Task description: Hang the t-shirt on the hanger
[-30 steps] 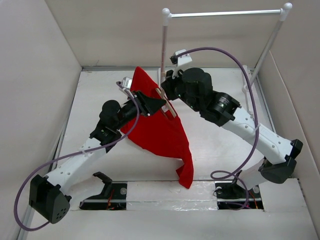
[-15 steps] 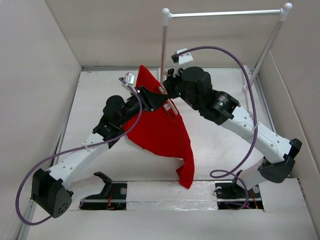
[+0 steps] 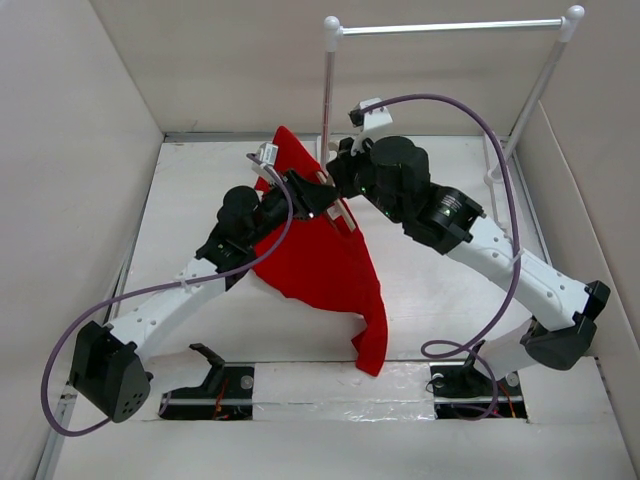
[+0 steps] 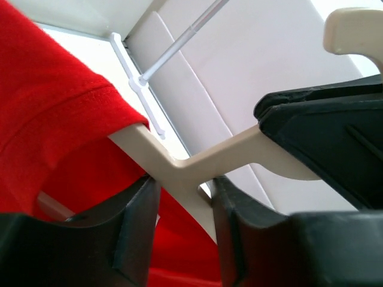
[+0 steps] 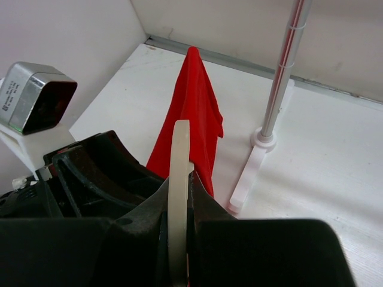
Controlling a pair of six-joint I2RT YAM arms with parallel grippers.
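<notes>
The step in hand, as I judge it, is to draw the t-shirt (image 3: 320, 270) fully onto the hanger (image 4: 179, 170). The red cloth hangs in the air between the two arms, above the table (image 3: 430, 270), and one beige arm of the hanger goes under its hem. The right gripper (image 5: 179, 182) is clamped on the hanger and carries it. The left gripper (image 4: 184, 186) has its fingers (image 4: 140, 215) apart, one on each side of the hanger's neck, not pressing it (a little red shows in the gap). To do it well, the left one should take only cloth, not the beige frame, and pull slowly while the right holds firm. I see no container here, and nothing hangs on the rack (image 3: 450, 27).
</notes>
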